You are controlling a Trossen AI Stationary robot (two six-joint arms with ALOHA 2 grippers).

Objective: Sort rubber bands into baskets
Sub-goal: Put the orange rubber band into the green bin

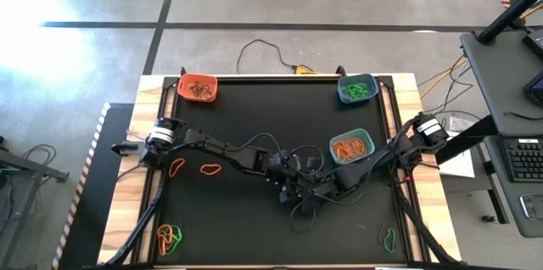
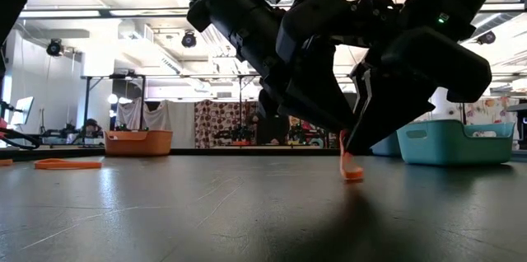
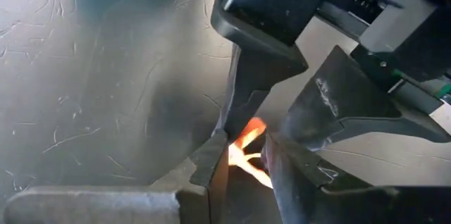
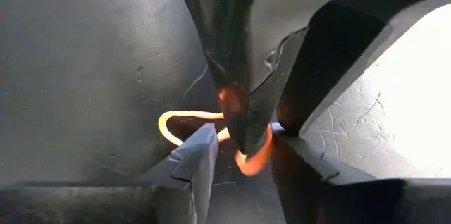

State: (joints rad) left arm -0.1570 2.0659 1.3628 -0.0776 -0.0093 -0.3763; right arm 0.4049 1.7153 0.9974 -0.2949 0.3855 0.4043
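Observation:
An orange rubber band [image 2: 352,167] stands up off the black table mat at mid-table, its lower end on the mat. My left gripper [image 3: 245,150] and my right gripper [image 4: 243,146] meet over it, tip to tip, both slanting down and both open, with the band in the gap of each. The orange basket [image 1: 181,88] sits far left, the teal basket [image 1: 340,90] far right, and the blue basket [image 1: 333,148] just beyond my right gripper. My left gripper has the band's upper end [image 4: 255,159] curled round the tip of one finger [image 4: 236,104], which reaches into the gap of the right gripper; the band is not pinched. The band hangs from there with its lower end [image 2: 354,176] on the mat. My right gripper has the band [image 4: 182,120] passing between its two fingers; whether they touch it I cannot tell.
Loose orange bands [image 1: 176,166] [image 1: 209,169] lie left of centre. A mixed orange and green heap [image 1: 170,236] lies near the front left corner, and a green band [image 1: 389,238] near the front right. Wooden table borders frame the mat.

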